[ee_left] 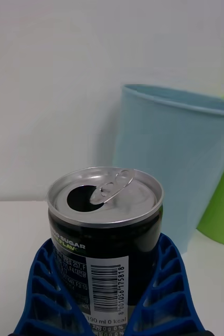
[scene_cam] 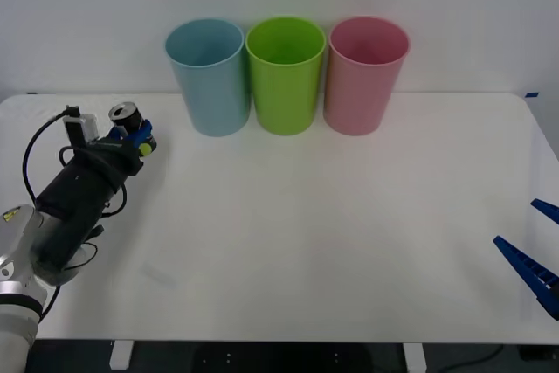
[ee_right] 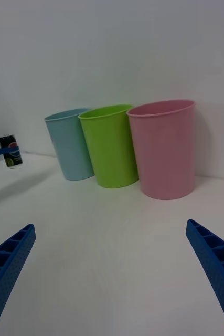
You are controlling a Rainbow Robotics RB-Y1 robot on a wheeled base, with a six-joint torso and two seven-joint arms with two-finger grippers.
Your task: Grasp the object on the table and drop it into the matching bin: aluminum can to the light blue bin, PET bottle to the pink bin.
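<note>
Three bins stand in a row at the back of the table (scene_cam: 288,242): the light blue bin (scene_cam: 208,76) on the robot's left, a green bin (scene_cam: 285,74) in the middle, and the pink bin (scene_cam: 364,74) on the right, each touching or nearly touching its neighbour. The left gripper (scene_cam: 135,139) is over the table's far left, its ribbed blue fingers (ee_left: 43,283) closed around the can (ee_left: 105,231), which sits upright between them with its opened silver top showing. From the right wrist view the can (ee_right: 9,150) looks to be held clear of the tabletop, near the light blue bin but still to the side of it and below its rim.

The right gripper (scene_cam: 533,259) waits at the table's near right edge with its fingers spread wide and nothing between them.

To my eye the carry is under way, and the drop is what remains. Doing it well means raising the can above the rim before swinging across, so the fingers or the can's base don't knock the bin over. It should be let go only when centred over the blue mouth, well away from the green one.
</note>
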